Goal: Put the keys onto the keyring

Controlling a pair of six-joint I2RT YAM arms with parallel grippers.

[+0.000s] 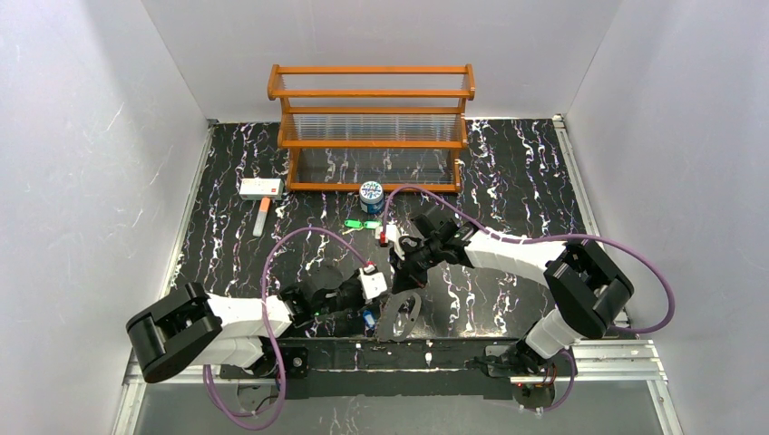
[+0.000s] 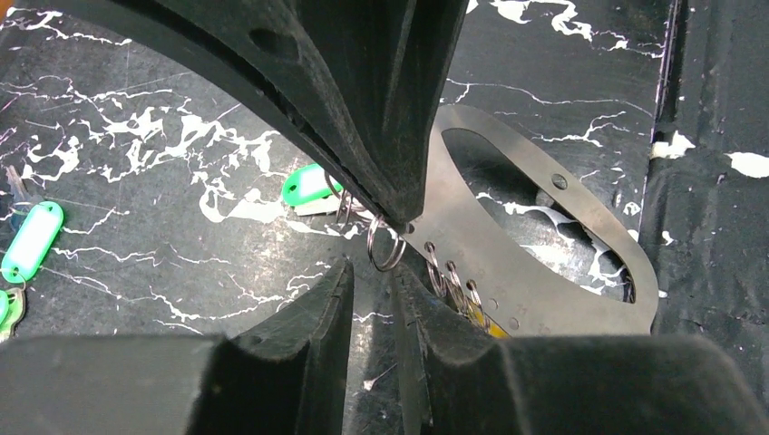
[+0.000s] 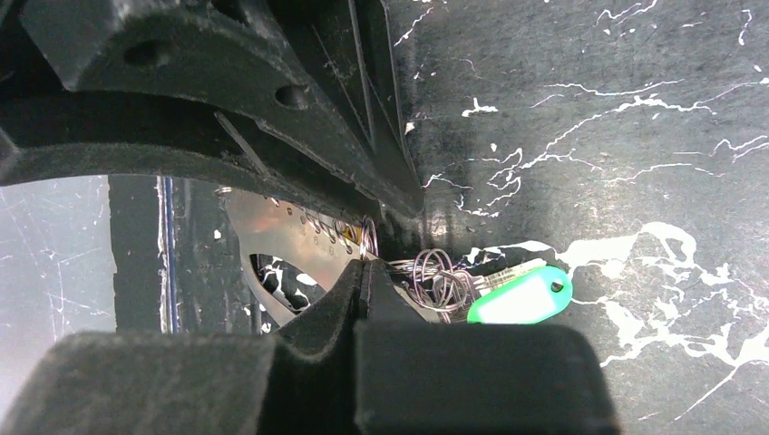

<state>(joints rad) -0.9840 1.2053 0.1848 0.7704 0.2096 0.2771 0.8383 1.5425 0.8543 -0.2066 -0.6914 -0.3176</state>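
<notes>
Near the table's front edge, between the arms, my right gripper (image 3: 367, 258) is clenched on the keyring (image 2: 494, 272), which I judge steadies its row of holes for threading. My left gripper (image 2: 372, 245) stands narrowly parted about a bare split ring (image 2: 385, 246) on that row. Whether it truly pinches, I cannot tell. Two green keys wait well apart.
</notes>
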